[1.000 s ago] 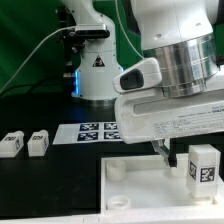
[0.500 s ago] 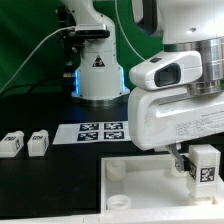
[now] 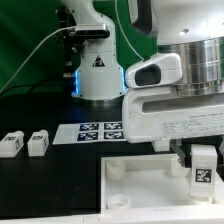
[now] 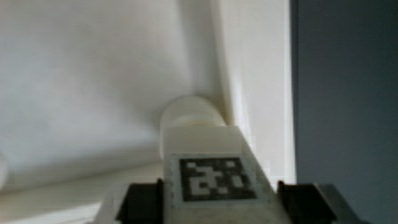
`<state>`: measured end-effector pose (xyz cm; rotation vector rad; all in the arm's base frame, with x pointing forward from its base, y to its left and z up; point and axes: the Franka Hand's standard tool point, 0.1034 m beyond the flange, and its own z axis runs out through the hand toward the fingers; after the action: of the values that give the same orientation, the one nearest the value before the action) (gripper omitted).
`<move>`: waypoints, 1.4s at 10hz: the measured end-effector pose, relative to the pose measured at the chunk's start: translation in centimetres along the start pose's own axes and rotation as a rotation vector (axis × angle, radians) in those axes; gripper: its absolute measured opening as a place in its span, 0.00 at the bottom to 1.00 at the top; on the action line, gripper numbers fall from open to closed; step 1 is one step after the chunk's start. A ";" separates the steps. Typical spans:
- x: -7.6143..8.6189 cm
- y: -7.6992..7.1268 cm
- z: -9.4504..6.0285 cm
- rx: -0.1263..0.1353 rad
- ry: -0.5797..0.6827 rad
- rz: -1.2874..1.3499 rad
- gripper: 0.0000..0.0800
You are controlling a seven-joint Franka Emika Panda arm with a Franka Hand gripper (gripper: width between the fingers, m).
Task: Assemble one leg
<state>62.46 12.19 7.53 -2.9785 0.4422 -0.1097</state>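
My gripper (image 3: 200,165) is shut on a white leg (image 3: 203,170) with a marker tag on its face. It holds the leg upright at the exterior view's right, over the far right part of the large white tray-like piece (image 3: 125,180). In the wrist view the leg (image 4: 205,150) fills the middle, its tag facing the camera, with my dark fingers (image 4: 143,203) pressed on both sides. The gripper (image 4: 214,200) sits above the tray's white surface (image 4: 89,90). Two more legs (image 3: 12,143) (image 3: 38,142) lie on the black table at the exterior view's left.
The marker board (image 3: 100,131) lies flat behind the tray-like piece. The robot base (image 3: 98,70) stands at the back with a cable running to it. A round socket (image 3: 116,203) shows near the tray's front corner.
The gripper has turned nearly in place with the leg in it. The two legs on the left have not moved.
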 end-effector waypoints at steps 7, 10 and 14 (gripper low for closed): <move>-0.5 -0.9 0.6 0.071 -0.036 0.959 0.38; -0.6 -0.7 0.7 0.064 -0.029 0.729 0.59; -0.1 0.0 0.5 0.038 0.015 0.113 0.81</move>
<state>62.44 12.29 7.07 -2.9100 0.6021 -0.1283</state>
